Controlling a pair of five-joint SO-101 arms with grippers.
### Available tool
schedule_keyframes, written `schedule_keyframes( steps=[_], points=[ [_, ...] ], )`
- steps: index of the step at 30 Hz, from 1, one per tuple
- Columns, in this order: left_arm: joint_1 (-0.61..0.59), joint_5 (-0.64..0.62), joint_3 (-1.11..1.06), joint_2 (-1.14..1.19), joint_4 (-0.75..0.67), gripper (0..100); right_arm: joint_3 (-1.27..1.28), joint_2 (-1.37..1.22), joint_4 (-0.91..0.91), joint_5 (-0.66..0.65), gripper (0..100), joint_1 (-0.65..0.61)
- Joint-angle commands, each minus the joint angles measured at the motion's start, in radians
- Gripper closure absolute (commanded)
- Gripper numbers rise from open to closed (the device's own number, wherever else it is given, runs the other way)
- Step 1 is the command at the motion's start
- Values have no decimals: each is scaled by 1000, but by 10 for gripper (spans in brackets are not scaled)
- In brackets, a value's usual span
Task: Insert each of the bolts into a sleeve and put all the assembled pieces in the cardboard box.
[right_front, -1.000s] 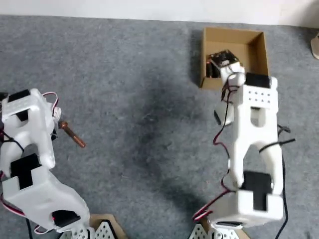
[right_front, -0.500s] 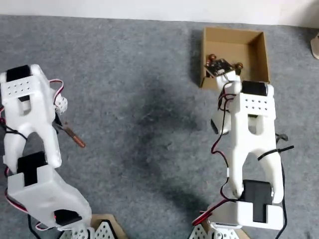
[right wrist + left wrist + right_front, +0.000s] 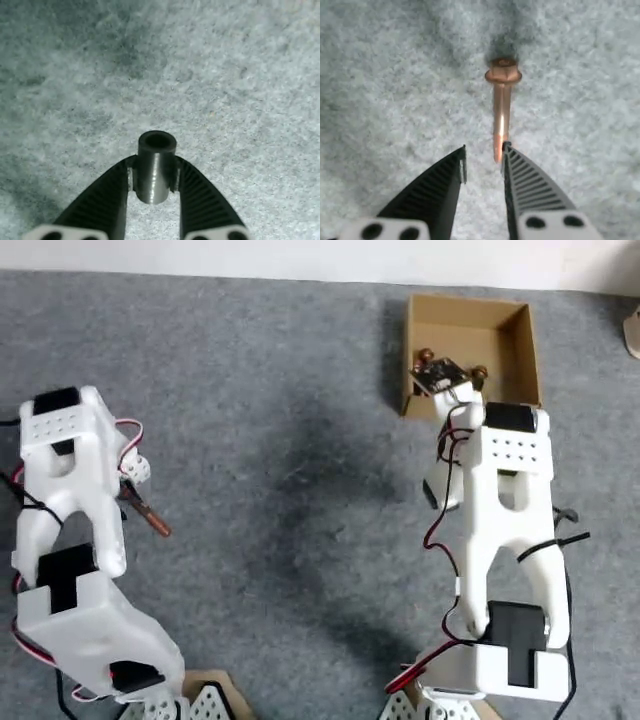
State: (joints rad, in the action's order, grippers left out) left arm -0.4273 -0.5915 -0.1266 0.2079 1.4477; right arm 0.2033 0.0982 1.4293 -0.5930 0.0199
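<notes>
Nearby, grey carpet (image 3: 280,390) all round, one copper bolt (image 3: 501,107) lying flat, left gripper (image 3: 483,152) open at its tip, right gripper (image 3: 153,174) clamping one black sleeve (image 3: 157,150), one cardboard box (image 3: 521,340) just beyond.

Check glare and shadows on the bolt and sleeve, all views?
Left wrist view: a glare streak runs down the bolt, and a dark shadow sits on the carpet by its head. Right wrist view: the sleeve has a soft highlight down its side, bore dark. High view: broad soft shadows mid-carpet.
</notes>
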Motion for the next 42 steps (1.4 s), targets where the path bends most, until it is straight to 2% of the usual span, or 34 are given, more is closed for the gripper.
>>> schedule_keyframes(
  steps=[1,22,30,34,42],
  points=[
    [21,3,-27,-5,-77,870,-8,65,5,8,994,-5],
    [-21,8,-326,-5,-674,873,-8,67,5,11,994,-10],
    [-58,9,-335,-8,-704,881,-10,199,-4,133,994,-74],
    [-101,9,-343,-8,-741,1000,-8,349,4,207,994,-136],
    [-90,8,-369,-19,-749,994,-7,602,5,402,994,-214]
  ],
)
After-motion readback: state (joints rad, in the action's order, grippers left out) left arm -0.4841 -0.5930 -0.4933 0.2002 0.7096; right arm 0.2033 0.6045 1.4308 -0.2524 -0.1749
